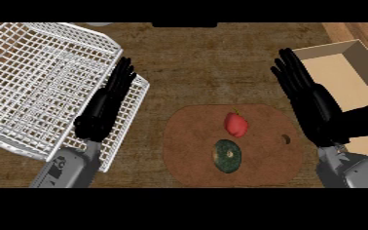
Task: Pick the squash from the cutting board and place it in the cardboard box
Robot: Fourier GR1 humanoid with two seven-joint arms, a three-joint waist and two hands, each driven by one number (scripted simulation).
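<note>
A dark green round squash [228,155] lies on the brown cutting board [194,165], near its middle front. Just behind it on the board sits a red pepper-like vegetable [236,124]. The cardboard box [343,78] stands open at the right edge. My right hand [316,108] is open with straight fingers pointing away, between the board and the box, touching neither vegetable. At the left my left hand [104,108] rests open, fingers straight, over the edge of the wire rack.
A large white wire rack [50,78] fills the left side of the wooden counter. A dark object [184,25] sits at the counter's far edge. Bare counter lies between the rack and the box, behind the board.
</note>
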